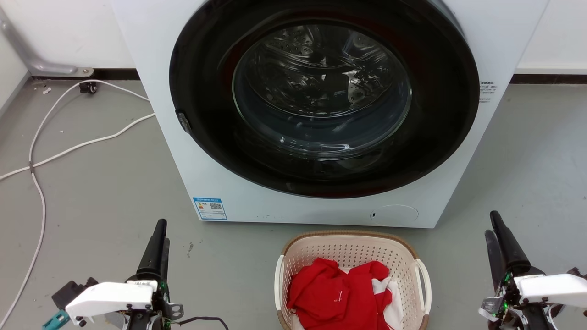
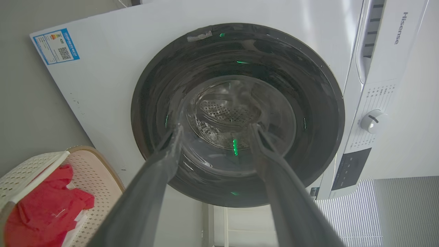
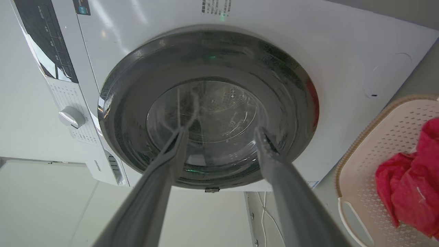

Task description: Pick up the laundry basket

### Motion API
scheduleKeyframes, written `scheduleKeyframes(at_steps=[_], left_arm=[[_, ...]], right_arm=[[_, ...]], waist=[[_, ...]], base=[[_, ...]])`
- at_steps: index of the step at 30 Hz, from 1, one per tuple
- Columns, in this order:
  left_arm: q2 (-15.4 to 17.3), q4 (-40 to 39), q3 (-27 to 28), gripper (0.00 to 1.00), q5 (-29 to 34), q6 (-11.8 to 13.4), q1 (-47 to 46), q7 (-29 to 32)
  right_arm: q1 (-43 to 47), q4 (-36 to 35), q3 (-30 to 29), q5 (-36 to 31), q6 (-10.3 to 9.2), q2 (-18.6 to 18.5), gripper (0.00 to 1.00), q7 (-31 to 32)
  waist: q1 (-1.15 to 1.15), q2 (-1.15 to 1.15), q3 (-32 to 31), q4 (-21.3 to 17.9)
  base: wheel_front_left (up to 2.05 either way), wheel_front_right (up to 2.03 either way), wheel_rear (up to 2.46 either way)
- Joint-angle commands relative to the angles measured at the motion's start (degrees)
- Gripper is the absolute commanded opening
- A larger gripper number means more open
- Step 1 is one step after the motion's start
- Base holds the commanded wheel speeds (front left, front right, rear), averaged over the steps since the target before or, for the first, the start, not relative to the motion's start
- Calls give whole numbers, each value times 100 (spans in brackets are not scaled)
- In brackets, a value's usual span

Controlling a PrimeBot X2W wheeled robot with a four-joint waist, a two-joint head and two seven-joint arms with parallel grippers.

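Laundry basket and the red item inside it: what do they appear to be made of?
The laundry basket looks like moulded cream plastic with a matte finish: its walls carry regular rows of small holes. Its brown rim has a woven look, though it is probably moulded too. The red item is soft fabric, judging by its folds and creases.

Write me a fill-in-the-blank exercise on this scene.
1. The basket stands on the floor in front of the ____.
2. The big cloth inside it is ____.
3. The left gripper and right gripper are both ____, holding nothing.
Missing words: washer; red; open.
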Motion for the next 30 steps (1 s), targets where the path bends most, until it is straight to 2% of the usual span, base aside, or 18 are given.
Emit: scheduleKeyframes(at_steps=[1, 18, 30], left_arm=[[15, -156, -26, 100, 171, 11, -72, -42], [19, -619, -448, 100, 2301, 481, 46, -460], [21, -757, -672, 100, 3491, 644, 118, -713]], right_arm=[[-26, -165, 3, -195, 1, -10, 100, -41], [211, -826, 258, -2551, 1, -11, 100, -461], [377, -1039, 354, -3746, 1, -11, 100, -714]], waist=[[0, 0, 2, 0], [0, 0, 25, 4], [0, 0, 29, 16]], base=[[0, 0, 0], [0, 0, 0], [0, 0, 0]])
